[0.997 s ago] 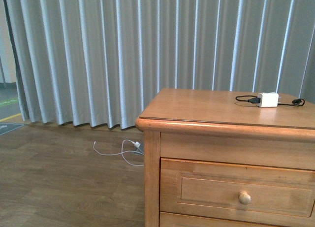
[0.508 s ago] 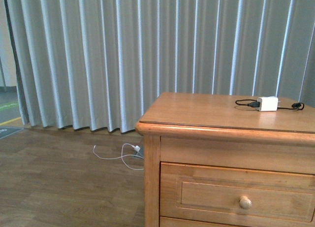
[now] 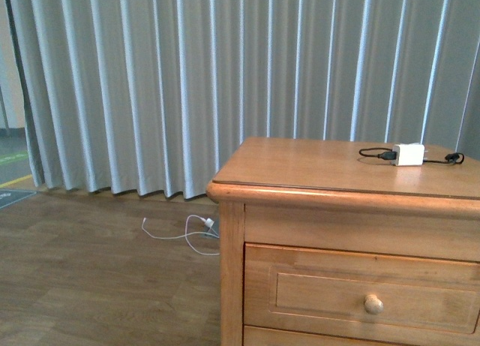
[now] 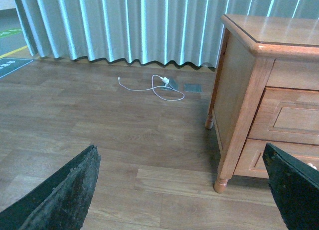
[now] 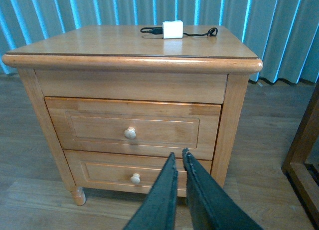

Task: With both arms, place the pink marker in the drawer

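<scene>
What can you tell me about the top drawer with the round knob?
The top drawer is wide and made of light, honey-colored wood. Its front has a sunken rectangular panel with one round pale wooden knob in the middle. It is shut, sitting flush in the nightstand just under the top board. A similar lower drawer sits right beneath it. Nothing is touching it: the right hand shows in front of the cabinet, fingers nearly together, holding nothing.

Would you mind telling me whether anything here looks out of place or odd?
A loose white cable lies tangled on the wood floor by the curtain. The pink marker is nowhere in view, and the drawer is shut.
</scene>
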Controlling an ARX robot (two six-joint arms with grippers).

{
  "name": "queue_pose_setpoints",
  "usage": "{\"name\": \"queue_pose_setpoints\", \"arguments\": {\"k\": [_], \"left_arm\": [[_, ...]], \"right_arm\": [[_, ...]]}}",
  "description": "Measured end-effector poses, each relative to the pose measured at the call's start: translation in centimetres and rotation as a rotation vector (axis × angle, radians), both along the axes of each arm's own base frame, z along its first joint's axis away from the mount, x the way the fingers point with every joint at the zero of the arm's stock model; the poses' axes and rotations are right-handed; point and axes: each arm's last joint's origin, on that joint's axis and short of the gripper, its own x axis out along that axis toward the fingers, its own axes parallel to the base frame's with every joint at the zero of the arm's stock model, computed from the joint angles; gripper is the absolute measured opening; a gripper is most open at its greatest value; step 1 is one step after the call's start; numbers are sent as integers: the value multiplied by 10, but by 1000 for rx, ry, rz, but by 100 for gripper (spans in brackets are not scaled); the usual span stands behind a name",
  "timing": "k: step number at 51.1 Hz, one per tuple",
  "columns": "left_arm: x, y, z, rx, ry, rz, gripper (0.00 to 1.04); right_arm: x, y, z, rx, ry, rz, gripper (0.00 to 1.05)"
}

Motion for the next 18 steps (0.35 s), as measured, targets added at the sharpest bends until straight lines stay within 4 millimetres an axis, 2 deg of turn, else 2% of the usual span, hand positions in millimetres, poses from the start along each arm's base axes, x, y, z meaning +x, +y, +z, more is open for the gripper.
{"name": "queue_pose_setpoints", "arguments": {"k": [18], "left_arm": [[0,0,0,0,0,0,99]], "right_arm": [[0,0,0,0,0,0,77]]}}
